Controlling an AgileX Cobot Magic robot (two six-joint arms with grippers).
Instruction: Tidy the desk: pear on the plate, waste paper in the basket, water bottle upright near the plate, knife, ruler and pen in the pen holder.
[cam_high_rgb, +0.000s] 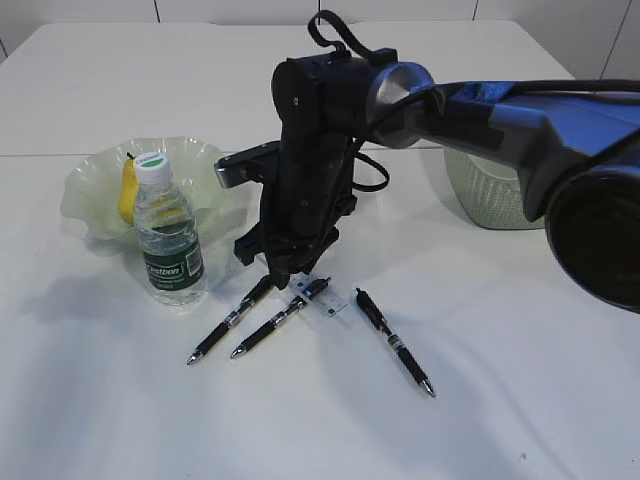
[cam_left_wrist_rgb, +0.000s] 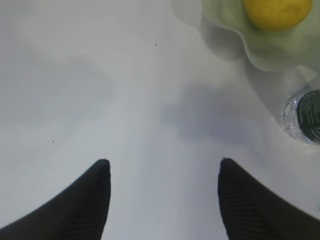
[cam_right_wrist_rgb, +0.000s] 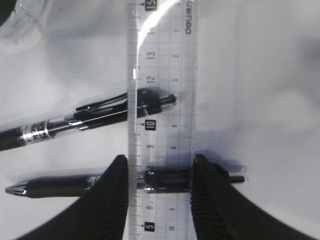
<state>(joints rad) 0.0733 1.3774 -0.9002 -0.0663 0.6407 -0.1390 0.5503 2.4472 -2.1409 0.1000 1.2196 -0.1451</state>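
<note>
The clear ruler (cam_right_wrist_rgb: 160, 65) is held a little above two black pens (cam_right_wrist_rgb: 75, 122) (cam_right_wrist_rgb: 55, 186) on the white table. My right gripper (cam_right_wrist_rgb: 160, 158) points straight down onto it, one finger against each long edge, shut on the ruler. In the exterior view it (cam_high_rgb: 285, 272) stands over the ruler (cam_high_rgb: 325, 297), with a third pen (cam_high_rgb: 395, 342) to the right. The yellow pear (cam_high_rgb: 127, 190) rests in the wavy glass plate (cam_high_rgb: 90, 195). The water bottle (cam_high_rgb: 168, 240) stands upright in front of the plate. My left gripper (cam_left_wrist_rgb: 165, 161) hangs open over bare table. Knife, waste paper and pen holder are out of view.
The sage-green basket (cam_high_rgb: 490, 195) stands at the back right, partly behind the right arm. In the left wrist view the plate (cam_left_wrist_rgb: 280, 52) with the pear (cam_left_wrist_rgb: 276, 12) is at the upper right and the bottle (cam_left_wrist_rgb: 307, 117) at the right edge.
</note>
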